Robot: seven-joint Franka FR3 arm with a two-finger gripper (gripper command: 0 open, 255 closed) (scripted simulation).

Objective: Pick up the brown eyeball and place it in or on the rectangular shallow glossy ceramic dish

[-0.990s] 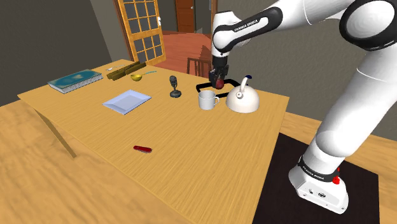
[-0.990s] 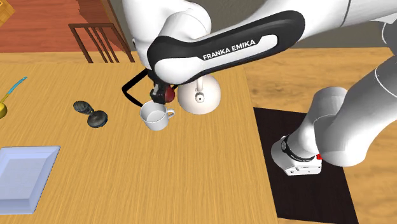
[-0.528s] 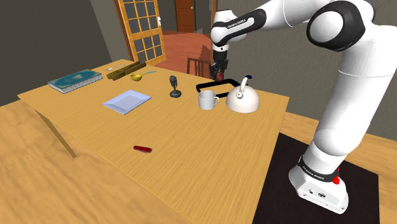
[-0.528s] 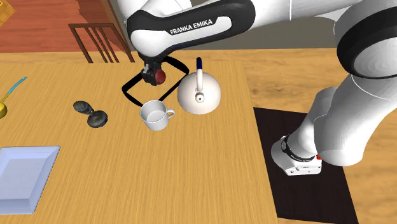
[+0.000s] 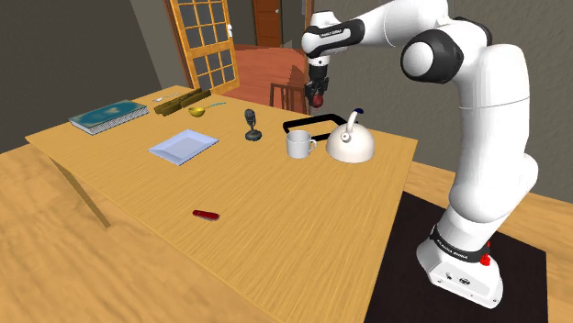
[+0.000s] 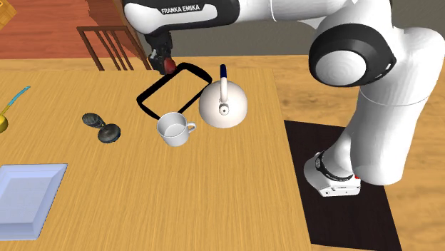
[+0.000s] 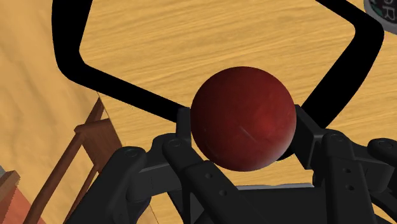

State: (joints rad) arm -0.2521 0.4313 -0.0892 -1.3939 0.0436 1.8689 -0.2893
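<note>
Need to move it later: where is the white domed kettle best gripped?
Grip the white domed kettle by its arched handle near the top, coming straight down: it stands upright above the wide smooth body, thin enough to pinch.

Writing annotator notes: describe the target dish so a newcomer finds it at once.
Start at the wooden table. The dish lies flat between the book and the mug. It is the only pale blue rectangle; the black frame by the kettle is just an outline.
</note>
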